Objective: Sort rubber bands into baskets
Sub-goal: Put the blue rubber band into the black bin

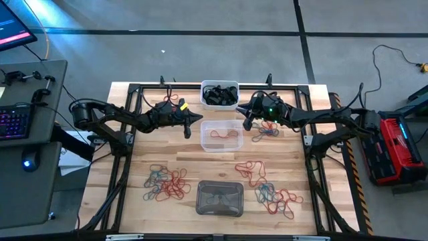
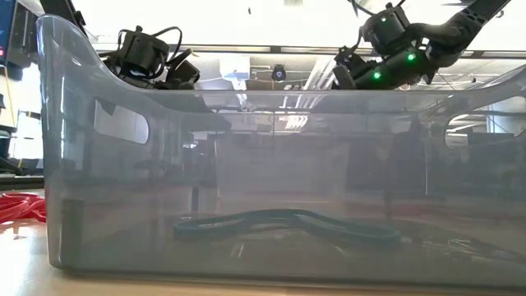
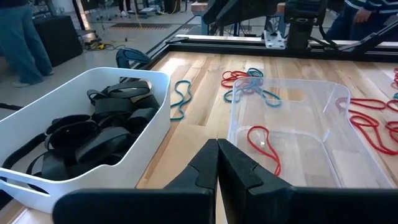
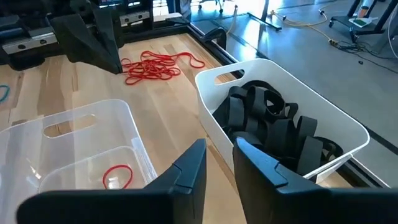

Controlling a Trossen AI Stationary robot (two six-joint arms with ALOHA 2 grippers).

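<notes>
The low view was mostly blocked by the grey basket (image 2: 246,164), with what we took for a teal band lying inside. The white basket (image 1: 219,94) at 12 o'clock held black bands (image 4: 267,124); the clear basket (image 1: 221,135) at centre held a red one (image 3: 264,146). Loose rubber bands (image 1: 164,184) lay at 7 and 5 o'clock. The left gripper (image 3: 217,165) was closed and empty; the right gripper (image 4: 219,165) was parted, holding nothing, with bare wood between the baskets.

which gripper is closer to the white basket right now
Right. The right gripper sits just beside the white basket's near corner, jaws parted; the left gripper hangs slightly farther off, shut.
</notes>
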